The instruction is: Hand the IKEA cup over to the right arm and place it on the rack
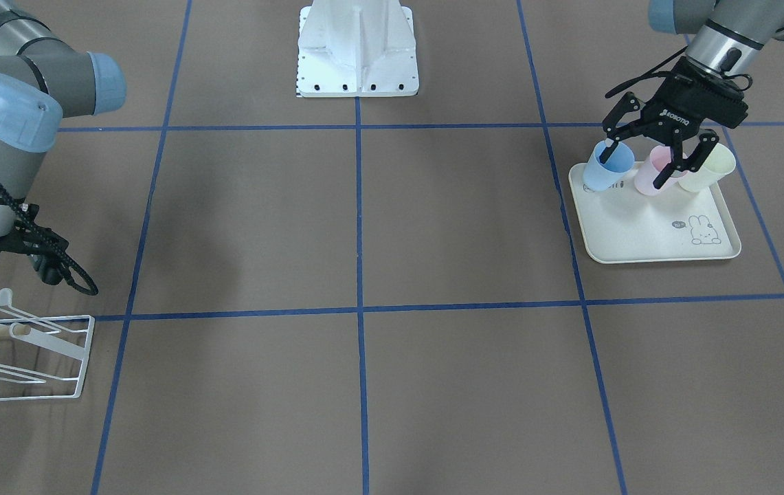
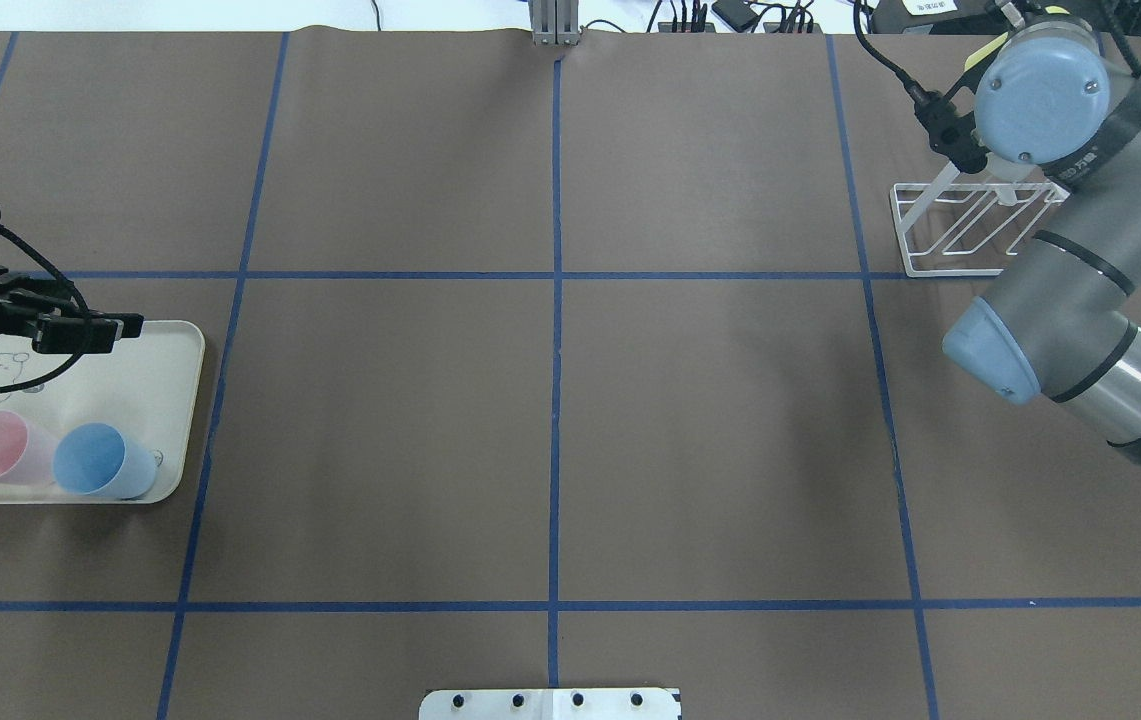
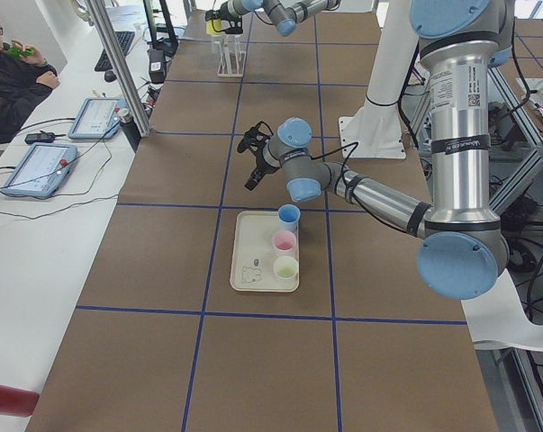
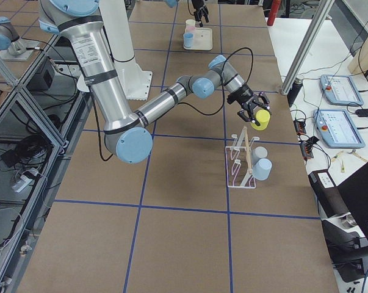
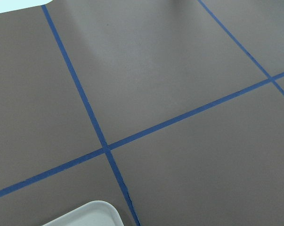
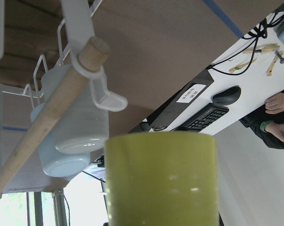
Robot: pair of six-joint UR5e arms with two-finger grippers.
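Right fingers (image 4: pixel 249 110) are clamped on the yellow cup (image 4: pixel 261 118), cup clear of the tabletop (image 1: pixel 433 227). Rack (image 4: pixel 240 163) sits just below those fingers. Dowel (image 6: pixel 52 122) end is close beside the cup, can't tell if they touch. Two pale cups (image 4: pixel 263 169) hang on the rack, lower than the fingers. Left fingers (image 1: pixel 706 147) are spread wide with nothing held, hovering high beside the tray (image 1: pixel 639 227): blue cup (image 1: pixel 601 175), pink cup (image 1: pixel 647 177) and cream cup (image 1: pixel 714 165) stand lower, off to the side.
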